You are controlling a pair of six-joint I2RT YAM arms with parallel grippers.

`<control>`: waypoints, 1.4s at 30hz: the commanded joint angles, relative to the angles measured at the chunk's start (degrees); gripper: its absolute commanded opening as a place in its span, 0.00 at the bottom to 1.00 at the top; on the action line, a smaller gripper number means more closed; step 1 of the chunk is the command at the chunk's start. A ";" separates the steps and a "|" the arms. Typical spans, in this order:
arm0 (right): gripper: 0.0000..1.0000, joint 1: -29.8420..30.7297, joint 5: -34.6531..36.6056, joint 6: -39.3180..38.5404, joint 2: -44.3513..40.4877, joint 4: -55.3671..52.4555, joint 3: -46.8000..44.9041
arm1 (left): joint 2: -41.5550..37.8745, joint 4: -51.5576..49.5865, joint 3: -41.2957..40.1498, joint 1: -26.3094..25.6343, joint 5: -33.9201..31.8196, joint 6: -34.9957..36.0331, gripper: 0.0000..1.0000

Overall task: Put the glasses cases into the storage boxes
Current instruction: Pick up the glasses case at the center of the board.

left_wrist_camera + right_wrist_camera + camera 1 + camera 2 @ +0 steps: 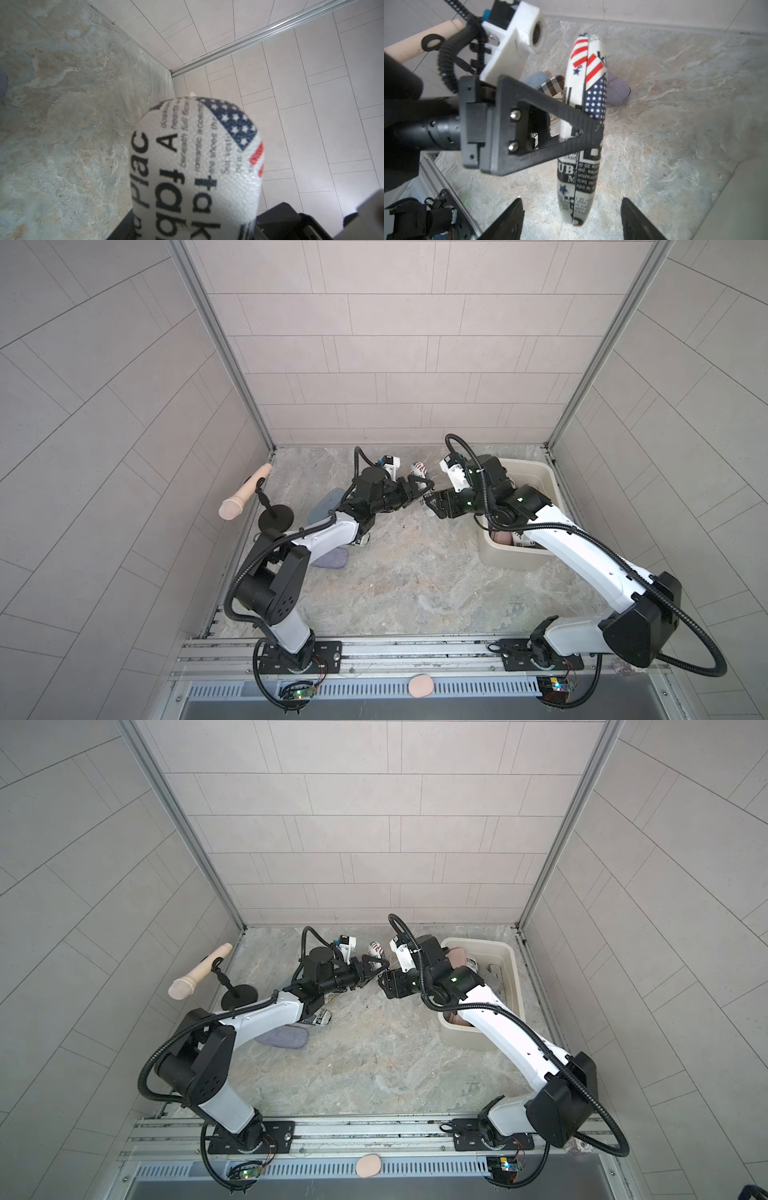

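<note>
At the far middle of the marble-patterned table (415, 593), the left gripper (417, 486) holds a flag-print glasses case (419, 470) clear of the surface. It clamps the case across its narrow edges near mid-length, so both ends stick out free. In the right wrist view the case (593, 97) stands on edge, seam toward the camera, with one of the left gripper's fingers (550, 150) lying across the seamed edge.

That pose looks chosen for a handover. One free end points at the right gripper (571, 202), whose jaws stand wide, one on each side of that end and touching neither face. Turned edge-on, the case offers its flat faces to those jaws rather than its rounded rim.

The reason for passing it seems plain. The storage box (549, 477) sits at the far right, with the right arm reaching across it, well apart from the left arm's side. A pink case (500, 537) and at least one printed one already lie inside. At the left, by the left arm, a blue-grey case (326, 506) and a lavender case (330, 562) lie on the table, not yet collected.

The risk, I judge, is timing. If the left grip lets go before the right has closed, the case drops.
</note>
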 commanded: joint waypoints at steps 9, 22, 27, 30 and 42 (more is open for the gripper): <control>0.56 0.26 0.80 1.49 6.02 2.03 4.14 | -0.85 8.29 -1.08 0.51 1.37 -4.75 0.42; 0.20 0.69 0.45 2.32 6.33 2.75 4.32 | -0.83 10.38 -2.13 0.58 1.03 -5.83 0.71; 0.18 0.66 1.13 2.34 5.46 1.81 4.11 | -1.76 14.10 -3.92 2.01 -0.25 -7.18 1.00; 0.18 0.68 2.50 2.29 4.77 0.95 3.73 | -2.17 16.52 -4.23 3.35 0.01 -8.44 1.00; 0.16 -2.70 15.14 0.99 -4.77 -4.95 1.61 | -6.22 9.78 -5.47 5.00 -4.19 -4.60 0.99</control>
